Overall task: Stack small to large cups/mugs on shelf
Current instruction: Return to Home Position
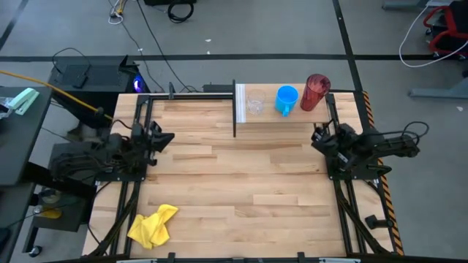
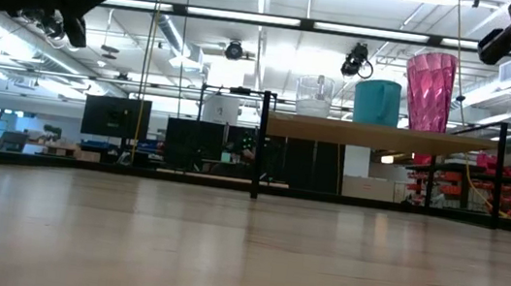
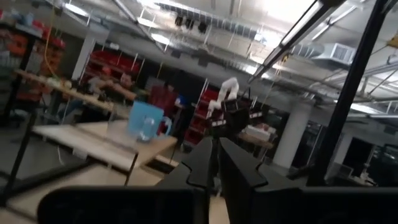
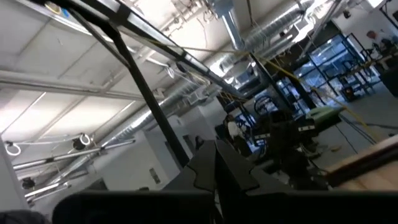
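Lying crumpled near the tabletop's left corner, the yellow cloth [image 1: 152, 226] shows only from above. The left gripper [image 1: 165, 137] hangs at the left edge, fingers pressed together, empty. On the pale wooden shelf [image 1: 292, 117] stand the clear plastic cup [image 1: 254, 102], the smooth blue mug [image 1: 286, 99] and the red tumbler [image 1: 316, 91], faceted in the low view. The right gripper [image 1: 319, 136] is likewise pinched closed.

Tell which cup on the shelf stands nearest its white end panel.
The clear cup; the blue mug sits mid-row, the red tumbler at the far end.
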{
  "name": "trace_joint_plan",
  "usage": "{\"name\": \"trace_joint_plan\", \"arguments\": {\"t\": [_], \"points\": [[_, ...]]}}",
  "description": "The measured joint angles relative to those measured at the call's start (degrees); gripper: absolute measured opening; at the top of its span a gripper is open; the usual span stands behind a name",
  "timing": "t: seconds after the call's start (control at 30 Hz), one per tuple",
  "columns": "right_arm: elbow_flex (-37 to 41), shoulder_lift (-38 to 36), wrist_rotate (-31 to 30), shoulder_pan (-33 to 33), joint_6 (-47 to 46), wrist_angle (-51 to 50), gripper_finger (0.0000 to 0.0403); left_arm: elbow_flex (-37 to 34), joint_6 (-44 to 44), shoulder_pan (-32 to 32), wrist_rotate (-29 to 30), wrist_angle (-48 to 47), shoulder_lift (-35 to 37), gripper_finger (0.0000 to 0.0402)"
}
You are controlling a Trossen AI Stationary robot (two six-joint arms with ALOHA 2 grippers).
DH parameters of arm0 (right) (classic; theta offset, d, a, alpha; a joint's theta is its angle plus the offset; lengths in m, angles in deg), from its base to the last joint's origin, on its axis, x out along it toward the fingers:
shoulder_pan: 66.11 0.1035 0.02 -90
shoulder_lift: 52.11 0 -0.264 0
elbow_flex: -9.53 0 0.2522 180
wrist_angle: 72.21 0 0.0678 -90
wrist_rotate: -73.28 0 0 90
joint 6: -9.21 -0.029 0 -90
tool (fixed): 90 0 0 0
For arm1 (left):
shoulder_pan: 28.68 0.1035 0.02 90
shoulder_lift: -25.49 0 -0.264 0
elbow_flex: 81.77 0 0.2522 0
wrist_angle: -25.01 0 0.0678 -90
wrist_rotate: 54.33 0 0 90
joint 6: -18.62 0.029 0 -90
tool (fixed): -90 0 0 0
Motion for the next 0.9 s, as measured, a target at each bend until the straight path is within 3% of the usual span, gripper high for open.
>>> {"name": "trace_joint_plan", "arguments": {"t": [0.37,0.53,0.67,0.9], "points": [[6.01,0.02,0.38,0.02,-1.24,-0.37,0.0011,-1.87,-0.29,0.00,-0.78,-2.37,-0.09,0.0034],[6.35,0.05,0.42,0.02,1.78,-8.91,0.0011,-1.87,0.83,0.07,-0.75,-4.38,-0.11,0.0028],[6.36,0.05,-0.69,0.02,6.80,-18.04,0.0011,-1.87,2.31,0.07,-0.74,-8.58,-0.11,0.0030],[5.64,3.00,-0.92,-0.24,24.52,-20.13,0.0011,-1.89,4.25,0.07,-1.01,-15.28,-0.89,0.0039]]}}
